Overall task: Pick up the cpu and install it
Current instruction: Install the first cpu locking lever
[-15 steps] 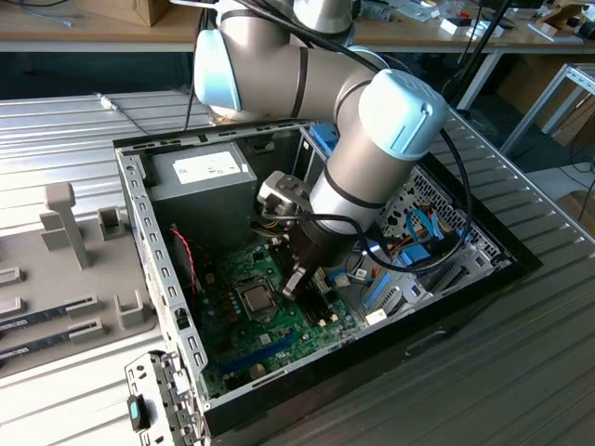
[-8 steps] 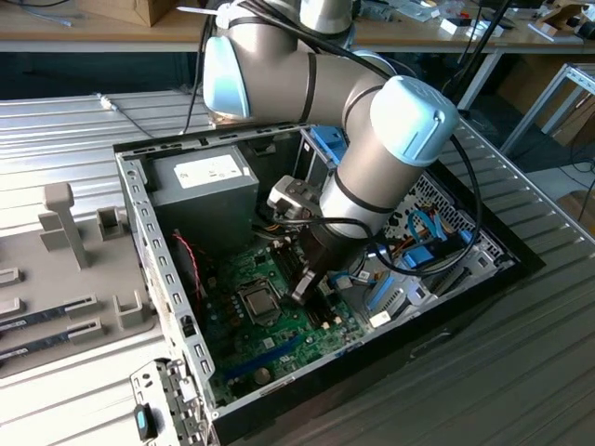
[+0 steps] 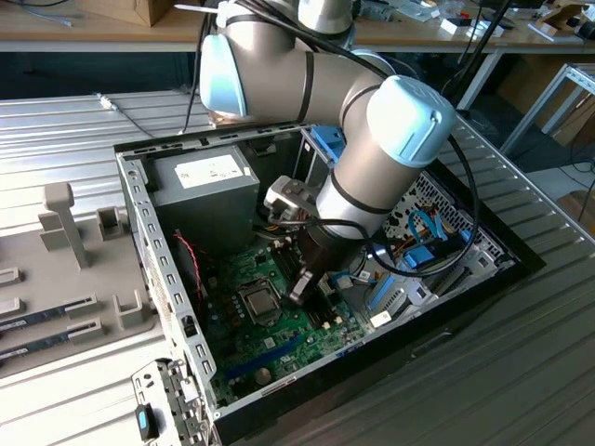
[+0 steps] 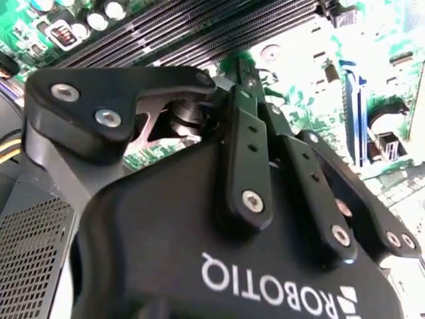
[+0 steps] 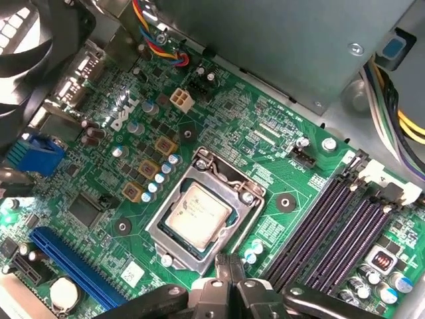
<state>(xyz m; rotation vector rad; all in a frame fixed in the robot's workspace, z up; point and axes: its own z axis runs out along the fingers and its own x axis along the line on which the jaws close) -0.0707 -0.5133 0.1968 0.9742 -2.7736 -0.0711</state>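
Cpu (image 5: 198,218): silver-grey square, seated in socket (image 5: 247,197).

**Three cameras, one open case**

The exterior view looks steeply down from nearby onto the open computer case (image 3: 149,269). Both wrist views face the motherboard (image 5: 99,219) at close range, sharing its memory slots (image 5: 332,226) and the gripper (image 5: 229,279).

Green motherboard (image 5: 252,146) (empty memory slots (image 5: 332,229))

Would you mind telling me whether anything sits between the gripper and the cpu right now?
Nothing visible does. The cpu already lies in its socket frame, top exposed, and the gripper hangs just beside it over bare motherboard.
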